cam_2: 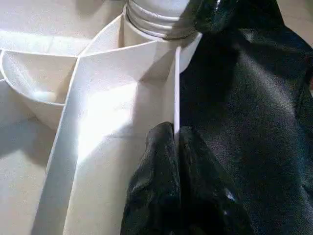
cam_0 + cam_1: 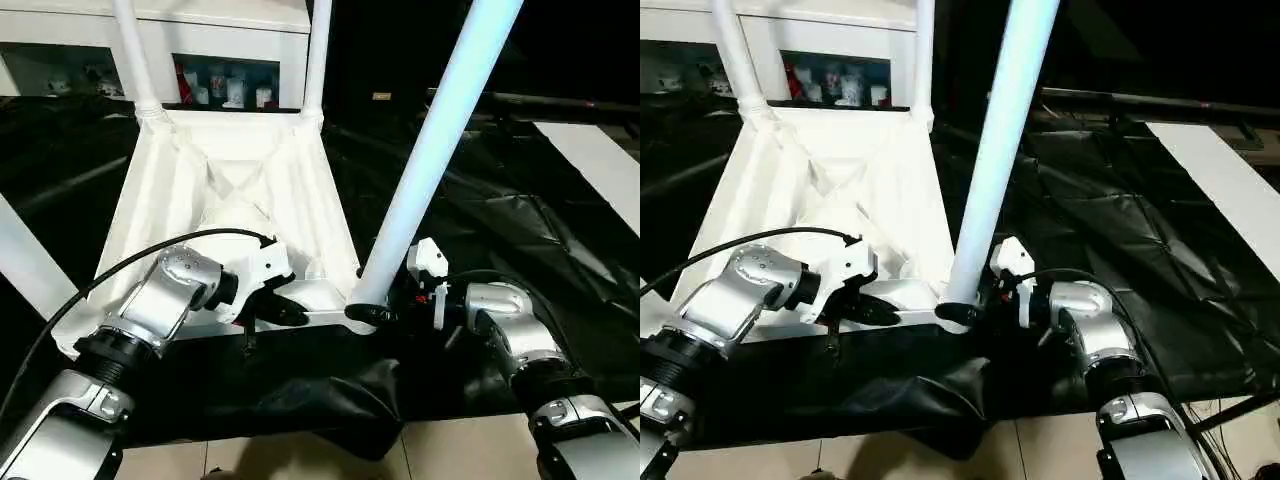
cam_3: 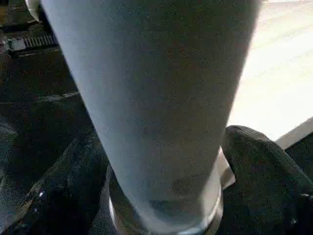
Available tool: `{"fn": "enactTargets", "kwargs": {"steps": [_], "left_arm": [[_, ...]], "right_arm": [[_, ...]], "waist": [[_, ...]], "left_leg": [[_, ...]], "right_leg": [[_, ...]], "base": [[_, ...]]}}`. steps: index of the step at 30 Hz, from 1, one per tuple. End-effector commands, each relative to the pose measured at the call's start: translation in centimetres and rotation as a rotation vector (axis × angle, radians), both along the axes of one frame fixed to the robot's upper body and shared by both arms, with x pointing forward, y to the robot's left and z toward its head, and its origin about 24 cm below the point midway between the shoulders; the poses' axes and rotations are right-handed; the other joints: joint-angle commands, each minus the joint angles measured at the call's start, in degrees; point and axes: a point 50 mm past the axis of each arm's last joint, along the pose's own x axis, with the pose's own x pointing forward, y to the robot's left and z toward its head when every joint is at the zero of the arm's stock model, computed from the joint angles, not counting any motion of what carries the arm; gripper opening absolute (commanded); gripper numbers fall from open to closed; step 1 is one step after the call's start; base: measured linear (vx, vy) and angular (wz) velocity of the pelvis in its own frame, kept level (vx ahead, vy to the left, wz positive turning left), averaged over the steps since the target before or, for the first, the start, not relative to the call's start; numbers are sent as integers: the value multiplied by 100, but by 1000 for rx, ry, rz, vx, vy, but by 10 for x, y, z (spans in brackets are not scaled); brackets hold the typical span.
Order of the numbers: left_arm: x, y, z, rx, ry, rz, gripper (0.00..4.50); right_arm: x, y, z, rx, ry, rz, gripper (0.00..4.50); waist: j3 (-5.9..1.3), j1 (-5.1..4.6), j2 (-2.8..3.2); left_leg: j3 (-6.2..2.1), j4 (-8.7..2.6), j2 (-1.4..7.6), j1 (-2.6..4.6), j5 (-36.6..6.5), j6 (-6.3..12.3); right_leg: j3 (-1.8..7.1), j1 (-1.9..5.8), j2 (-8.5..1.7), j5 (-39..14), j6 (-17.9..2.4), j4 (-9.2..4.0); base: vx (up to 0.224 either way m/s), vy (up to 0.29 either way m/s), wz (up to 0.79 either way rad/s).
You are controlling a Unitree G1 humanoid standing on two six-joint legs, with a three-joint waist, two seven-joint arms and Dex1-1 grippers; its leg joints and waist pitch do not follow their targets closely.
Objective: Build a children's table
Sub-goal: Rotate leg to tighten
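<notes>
Lying upside down on the black sheet point(image 2: 560, 230), the table top point(image 2: 230, 180) presents its ribbed underside, with two legs point(image 2: 135, 60) seated upright in the far corner sockets. The left gripper point(image 2: 285, 308) has its jaws pressed together on the thin near edge wall of the top. The right gripper point(image 2: 385, 312) has its jaws spread around the base of the near right leg point(image 2: 430, 160), which stands in its corner socket.

A black sheet point(image 2: 520, 250) carries the upturned table top point(image 2: 230, 190).
</notes>
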Motion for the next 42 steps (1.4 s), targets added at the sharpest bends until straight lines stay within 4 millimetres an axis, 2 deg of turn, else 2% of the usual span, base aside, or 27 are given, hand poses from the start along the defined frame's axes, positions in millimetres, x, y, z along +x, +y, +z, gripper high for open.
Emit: {"fn": "enactTargets", "kwargs": {"steps": [1,8,10,12,14,18,21,23,24,25,26,27,28,29,30,31,35,38,41,42], "left_arm": [[-6,-9,-3,-3,38,-67,0],[-7,-9,-4,-1,43,-64,0],[-8,-8,-5,1,45,-62,0],[-8,-8,-5,2,45,-60,0],[-8,-8,-5,1,46,-57,0],[-8,-7,-7,9,50,-44,0],[-4,-8,-9,8,44,5,0],[7,-12,-12,11,-3,119,0],[13,-15,-13,9,-31,191,0],[16,-17,-13,7,-44,226,0],[20,-21,-14,-5,-51,272,0],[21,-22,-14,-7,-52,281,0],[28,-29,-16,-23,-64,370,0],[31,-34,-17,-28,-67,420,0],[32,-35,-17,-28,-67,424,0],[35,-39,-17,-30,-76,471,0],[44,-59,-18,-42,-103,578,0],[45,-65,-20,-10,-124,557,0],[45,-62,-21,14,-133,543,0],[45,-61,-22,19,-134,540,0]], "right_arm": [[-4,-1,-1,-2,18,30,380],[-6,-3,-3,-10,52,52,345],[-6,-4,-2,-15,51,49,314],[-5,-4,-2,-14,52,46,308],[-5,-5,-2,-17,54,47,282],[-7,-4,-5,-30,61,45,271],[-4,-5,-10,-46,56,-23,267],[3,-5,-17,-50,55,-180,266],[7,-5,-21,-54,59,-284,266],[9,-5,-23,-57,62,-334,266],[12,-4,-25,-42,77,-402,266],[12,-4,-25,-38,80,-411,265],[17,-2,-29,-23,106,-544,265],[20,-1,-31,-22,121,-620,265],[20,-1,-32,-22,122,-624,265],[22,1,-34,-33,127,-693,265],[31,5,-39,-90,149,-974,264],[36,23,-30,-93,67,-912,264],[37,29,-21,-17,9,-848,264],[37,29,-19,3,-1,-834,299]], "waist": [[-321,-27,45],[-331,-17,12],[-334,-16,12],[-330,-16,13],[-330,-13,15],[-337,-13,14],[-328,-16,22],[-307,-25,25],[-276,-39,26],[-238,-72,22],[-255,-86,9],[-265,-89,7],[-277,-101,1],[-269,-118,24],[-270,-130,13],[-292,-137,11],[-311,-169,19],[-340,-154,6],[-353,-131,0],[-356,-120,1]], "left_leg": [[6,-373,83,88,-1106,173],[15,-354,79,81,-914,240],[15,-352,80,83,-891,240],[14,-354,80,81,-898,235],[13,-354,77,83,-903,229],[14,-348,77,82,-866,228],[16,-350,75,86,-896,211],[14,-362,76,92,-1061,144],[10,-376,72,117,-1312,49],[-9,-392,62,137,-1669,-68],[-46,-393,51,130,-1791,-146],[-55,-395,45,123,-1783,-151],[-70,-406,53,113,-1731,-140],[-59,-401,42,126,-1746,-135],[-55,-397,36,133,-1754,-145],[-60,-389,29,121,-1705,-140],[-36,-366,3,107,-1562,-83],[-16,-347,-11,82,-1376,51],[2,-332,-13,52,-1102,254],[9,-329,-9,55,-1068,291]], "right_leg": [[226,278,-368,-931,-1263,-374],[222,290,-369,-767,-1301,-352],[221,288,-368,-770,-1291,-349],[218,288,-366,-781,-1290,-351],[219,288,-366,-804,-1273,-353],[219,292,-365,-746,-1283,-344],[217,286,-364,-768,-1295,-351],[218,266,-371,-1040,-1245,-385],[218,236,-371,-1447,-1178,-437],[207,213,-378,-2109,-1036,-504],[197,238,-398,-2535,-861,-525],[197,243,-398,-2595,-806,-534],[198,246,-396,-2549,-747,-533],[205,211,-382,-2488,-761,-544],[203,205,-373,-2485,-765,-546],[202,226,-375,-2370,-782,-530],[214,214,-354,-1990,-822,-509],[219,246,-344,-1552,-863,-480],[223,293,-352,-1158,-958,-440],[223,292,-354,-1102,-974,-441]], "base": [[0,0,0],[0,0,0],[0,0,0],[0,0,0],[0,0,0],[0,0,0],[0,0,0],[0,0,0],[0,0,0],[0,0,0],[0,0,0],[0,0,0],[0,0,0],[0,0,0],[0,0,0],[0,0,0],[0,0,0],[0,0,0],[0,0,0],[0,0,0]]}}
